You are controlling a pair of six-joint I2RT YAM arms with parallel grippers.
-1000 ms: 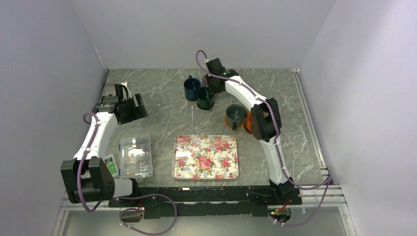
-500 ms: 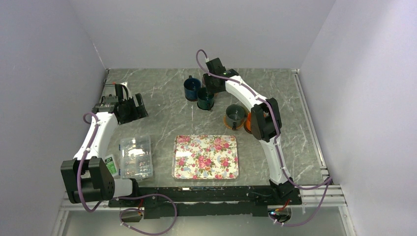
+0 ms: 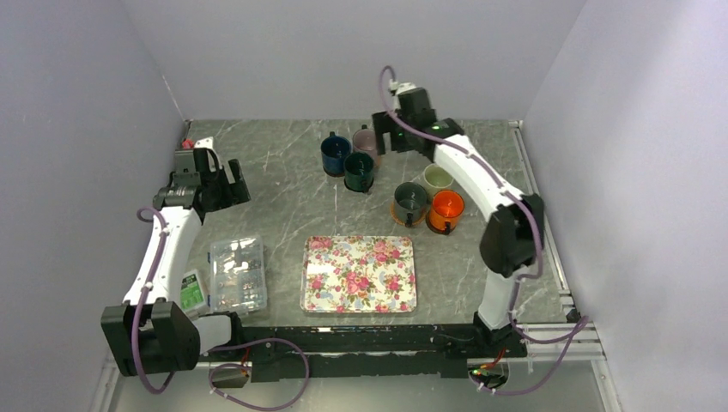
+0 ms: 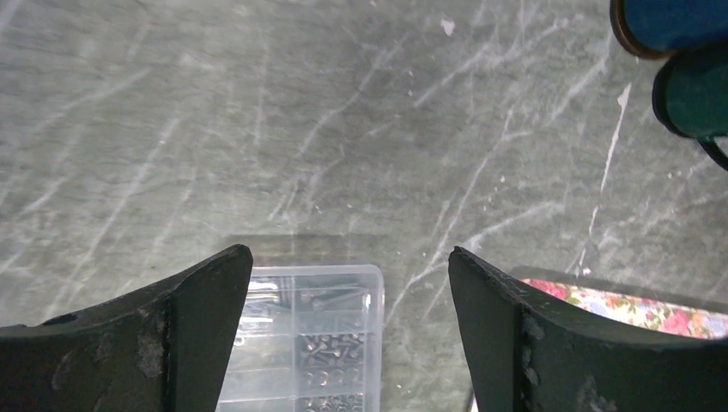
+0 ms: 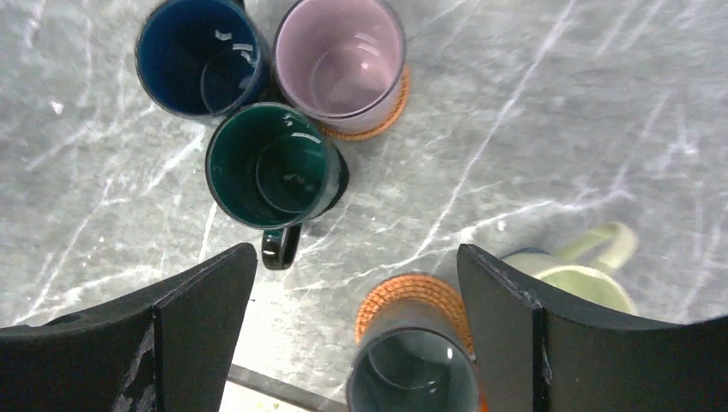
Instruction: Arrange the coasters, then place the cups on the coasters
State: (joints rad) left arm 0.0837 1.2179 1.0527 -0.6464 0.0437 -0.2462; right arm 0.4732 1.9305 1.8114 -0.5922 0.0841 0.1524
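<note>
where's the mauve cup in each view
Top external: mauve cup at far centre, just right of the navy cup.
Left wrist: not in it; the navy cup shows in the top right corner.
Right wrist: top centre, right of the navy cup.
Shared landmark: the navy cup.

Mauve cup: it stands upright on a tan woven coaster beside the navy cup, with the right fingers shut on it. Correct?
No. The right fingers are open, clear of the mauve cup, as the right wrist view shows. It does stand upright on its tan woven coaster beside the navy cup.
</note>
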